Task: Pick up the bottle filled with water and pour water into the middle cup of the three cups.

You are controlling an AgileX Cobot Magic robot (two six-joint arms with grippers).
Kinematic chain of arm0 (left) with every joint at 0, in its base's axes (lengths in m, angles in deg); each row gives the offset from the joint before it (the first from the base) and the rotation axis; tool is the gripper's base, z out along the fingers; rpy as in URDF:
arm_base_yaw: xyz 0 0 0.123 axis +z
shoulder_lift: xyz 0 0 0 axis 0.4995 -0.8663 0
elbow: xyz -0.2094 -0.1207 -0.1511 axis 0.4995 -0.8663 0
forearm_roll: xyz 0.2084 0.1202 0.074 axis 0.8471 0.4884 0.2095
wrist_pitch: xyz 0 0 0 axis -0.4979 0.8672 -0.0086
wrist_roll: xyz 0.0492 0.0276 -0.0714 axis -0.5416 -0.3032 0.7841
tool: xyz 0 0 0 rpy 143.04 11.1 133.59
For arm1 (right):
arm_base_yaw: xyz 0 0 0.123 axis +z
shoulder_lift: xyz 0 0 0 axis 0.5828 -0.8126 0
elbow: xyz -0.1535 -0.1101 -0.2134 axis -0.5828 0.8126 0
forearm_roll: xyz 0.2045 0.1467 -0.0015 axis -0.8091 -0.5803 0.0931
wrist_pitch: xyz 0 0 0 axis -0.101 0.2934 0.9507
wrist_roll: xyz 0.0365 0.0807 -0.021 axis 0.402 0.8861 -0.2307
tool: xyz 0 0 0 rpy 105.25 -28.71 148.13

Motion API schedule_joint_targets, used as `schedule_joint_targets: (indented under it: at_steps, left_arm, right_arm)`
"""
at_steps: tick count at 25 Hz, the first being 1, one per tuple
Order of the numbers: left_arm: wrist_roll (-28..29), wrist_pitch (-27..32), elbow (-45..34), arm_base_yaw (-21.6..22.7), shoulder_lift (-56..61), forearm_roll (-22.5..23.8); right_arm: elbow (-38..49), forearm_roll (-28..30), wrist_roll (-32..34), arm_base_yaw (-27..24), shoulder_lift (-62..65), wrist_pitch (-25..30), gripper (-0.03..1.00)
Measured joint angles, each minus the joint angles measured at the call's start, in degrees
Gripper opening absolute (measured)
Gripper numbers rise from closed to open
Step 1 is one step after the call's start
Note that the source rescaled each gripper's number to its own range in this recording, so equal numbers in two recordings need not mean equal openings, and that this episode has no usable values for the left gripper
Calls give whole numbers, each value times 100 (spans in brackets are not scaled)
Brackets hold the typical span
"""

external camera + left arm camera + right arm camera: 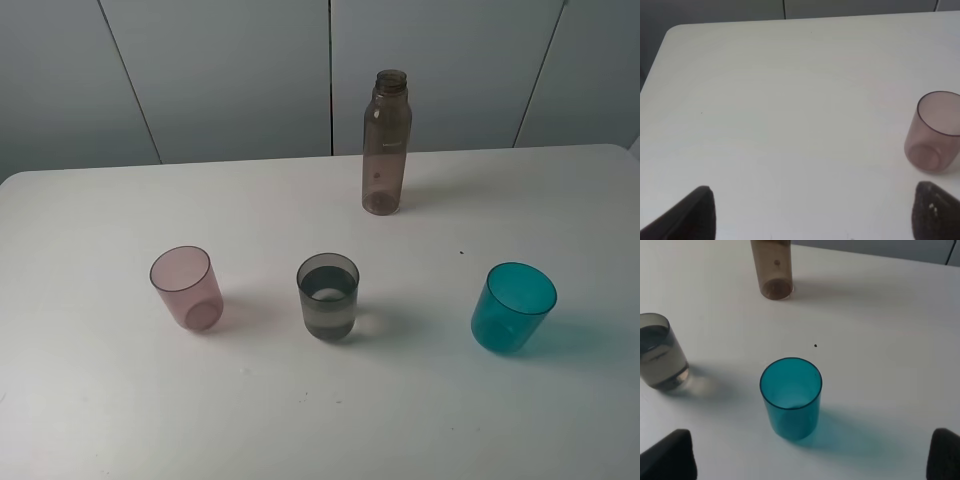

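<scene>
Bottle (386, 142) upright behind water-filled middle cup (328, 296), well apart

White table (300, 200) with rounded corners, pale grey panelled wall (220, 70) behind, soft even light

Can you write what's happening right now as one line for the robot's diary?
bottle: upright, released | middle cup: holds water | left gripper: open, empty | right gripper: open, empty

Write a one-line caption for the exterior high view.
Capless brown bottle stands upright behind a row of pink cup, water-holding grey middle cup and teal cup on a white table.
</scene>
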Motion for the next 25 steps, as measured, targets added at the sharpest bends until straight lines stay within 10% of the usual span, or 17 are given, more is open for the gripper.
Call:
schedule_joint_targets:
  at_steps: [25]
  left_arm:
    - [0, 0, 0, 0, 0, 0]
  right_arm:
    - [220, 174, 236, -138, 451, -163, 100]
